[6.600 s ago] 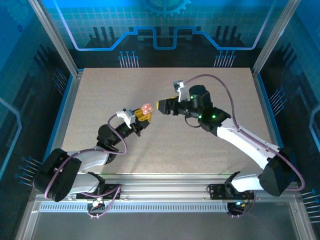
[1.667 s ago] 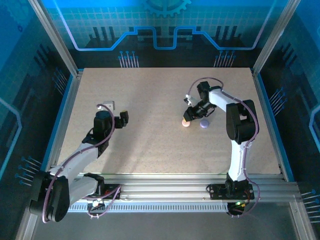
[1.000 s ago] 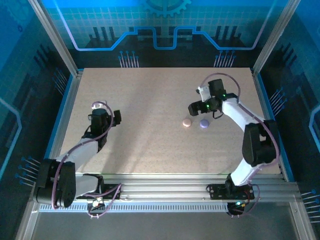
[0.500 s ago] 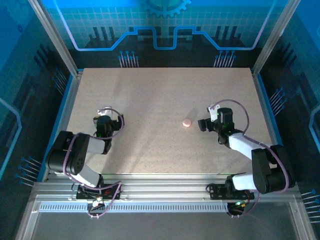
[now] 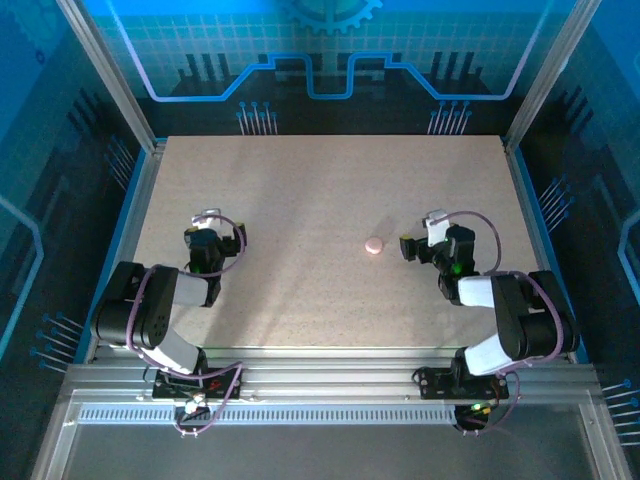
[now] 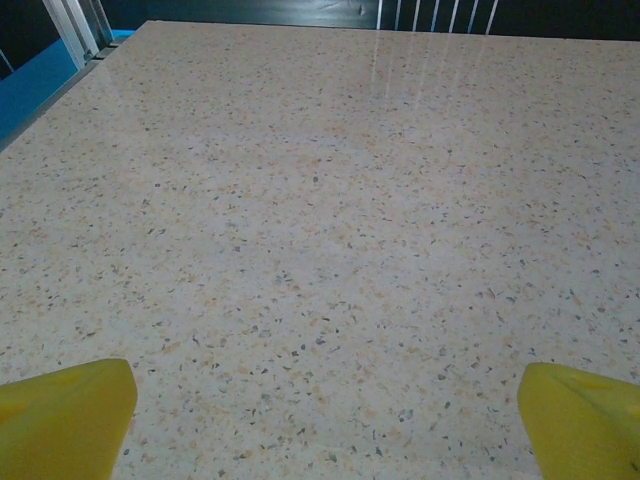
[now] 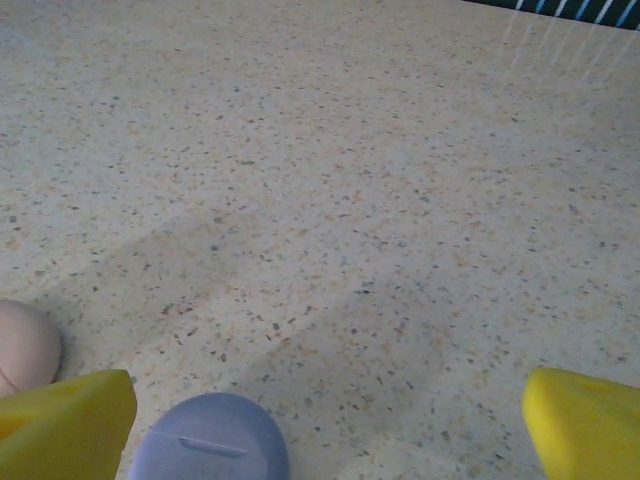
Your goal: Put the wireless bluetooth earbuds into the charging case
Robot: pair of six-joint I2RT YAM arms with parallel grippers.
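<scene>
One pink case [image 5: 373, 244] and one lilac case [image 7: 210, 440], both shut, contents hidden.
They lay side by side, not touching, right of centre on the table [image 5: 300, 200]; left gripper [image 6: 325, 418] and right gripper [image 7: 325, 420] each gaped wide, holding nothing.

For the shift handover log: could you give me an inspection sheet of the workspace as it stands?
Surface: speckled beige table, no damage seen.
Job's things: pink case and lilac case lie side by side, not touching, and both look shut. The lilac one sits just ahead of the right gripper.
Clutter: nothing seen.
Grippers: left gripper has its jaws open with nothing between them. Right gripper has its jaws open and holds nothing.
Cables: a purple cable loops at each wrist.
Surroundings: blue-lit walls and metal frame posts.
</scene>
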